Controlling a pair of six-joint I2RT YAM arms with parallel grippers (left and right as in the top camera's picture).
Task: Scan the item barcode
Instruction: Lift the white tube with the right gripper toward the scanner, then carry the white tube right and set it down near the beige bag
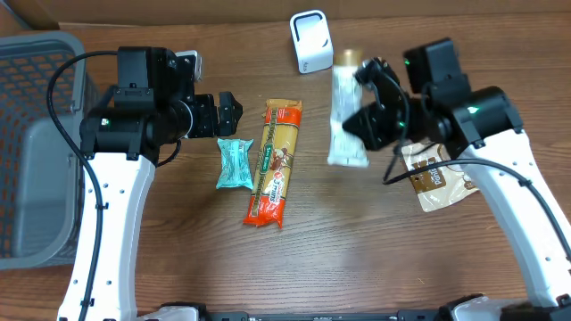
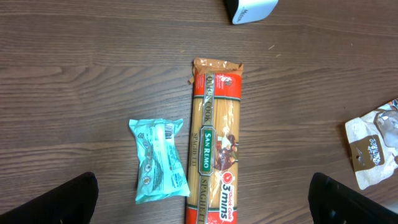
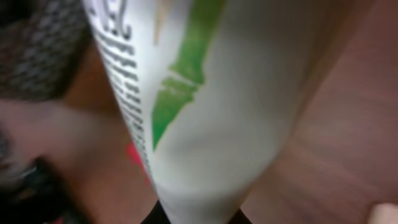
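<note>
The right gripper [image 1: 364,120] is clamped on a white packet [image 1: 346,143] near the scanner [image 1: 310,42]. The left gripper [image 1: 230,113] gapes wide, holding nothing

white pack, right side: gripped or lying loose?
Gripped. The right tool is shut on the white pack. In the right wrist view the pack fills the frame up close, with the table behind it.

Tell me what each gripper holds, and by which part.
The right gripper is shut on the white packet, pinching one long edge. The left gripper is open and holds nothing.
</note>
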